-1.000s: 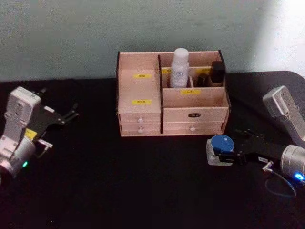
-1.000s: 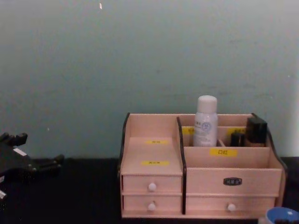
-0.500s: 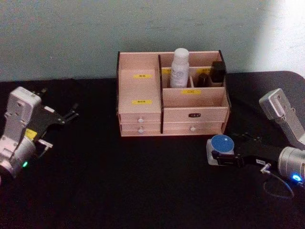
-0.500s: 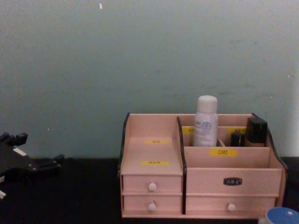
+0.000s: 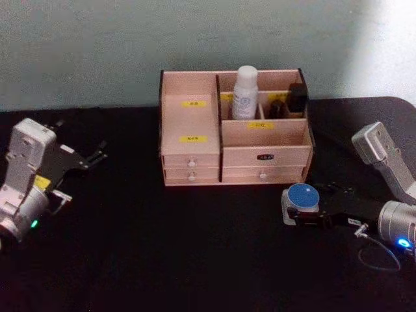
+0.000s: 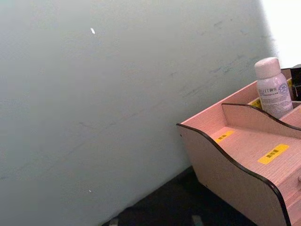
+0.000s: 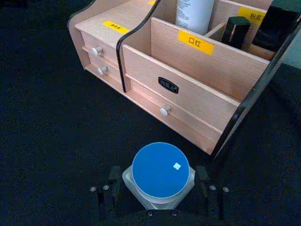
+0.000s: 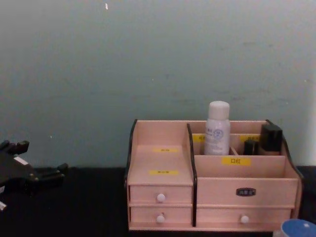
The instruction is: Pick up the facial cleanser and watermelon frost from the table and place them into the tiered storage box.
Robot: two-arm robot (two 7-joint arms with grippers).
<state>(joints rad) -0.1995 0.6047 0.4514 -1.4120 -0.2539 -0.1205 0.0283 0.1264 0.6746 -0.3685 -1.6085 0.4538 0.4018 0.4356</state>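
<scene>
The tiered storage box (image 5: pixel 195 123) stands at the table's back middle, also seen in the chest view (image 8: pixel 158 160) and the right wrist view (image 7: pixel 197 75). A white bottle (image 5: pixel 245 94) stands upright in its back compartment (image 8: pixel 217 128). In front of the box's right end, a clear jar with a round blue lid (image 5: pixel 301 197) sits on the table. My right gripper (image 5: pixel 301 209) is open around it, one finger on each side (image 7: pixel 161 172). I cannot tell which of the two is the facial cleanser and which the watermelon frost. The left gripper (image 5: pixel 88 157) is parked open at far left.
Black cosmetic items (image 5: pixel 297 97) fill the box's back right compartments. The box's wide front right compartment (image 7: pixel 155 33) holds nothing. The table top is black cloth (image 5: pixel 162 247), and a pale wall rises behind it.
The right arm has shifted slightly and the blue-lidded jar sits in the same place in the chest view. The left arm has not moved.
</scene>
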